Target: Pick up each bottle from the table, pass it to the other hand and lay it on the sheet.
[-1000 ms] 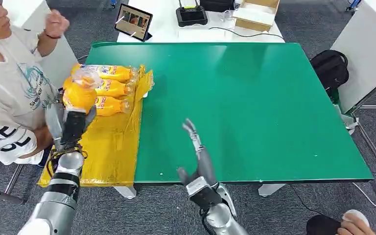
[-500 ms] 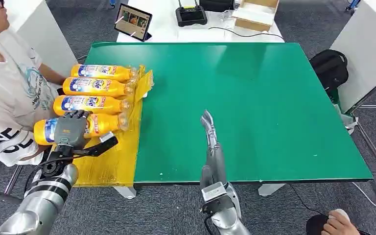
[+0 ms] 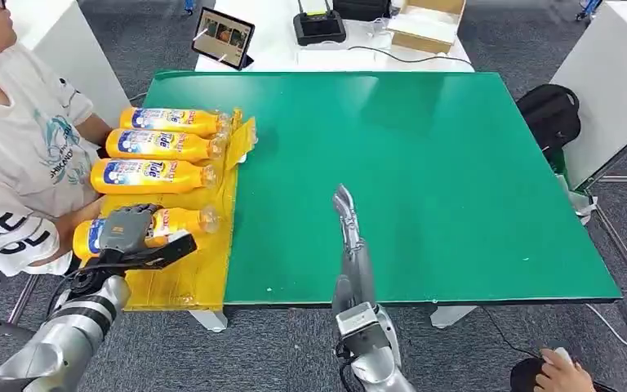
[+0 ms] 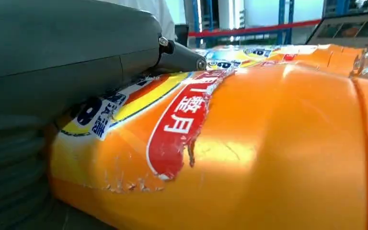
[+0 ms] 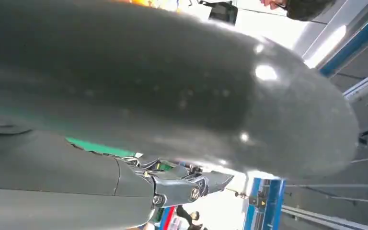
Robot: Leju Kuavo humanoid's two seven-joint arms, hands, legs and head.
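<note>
At 8 o'clock on the crinkled yellow plastic sheet (image 3: 188, 273), the left hand (image 3: 126, 229) grips an orange plastic bottle (image 3: 171, 222) labelled "Tide"; three alike (image 3: 153, 175) lie toward 11. The right hand (image 3: 349, 237) is extended flat, holding nothing.

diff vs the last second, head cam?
Left robot hand brought the fourth bottle down from over the stacked ones onto the yellow sheet, nearest the robot, and still grips it. Right robot hand straightened, open. Three bottles stayed put.
</note>
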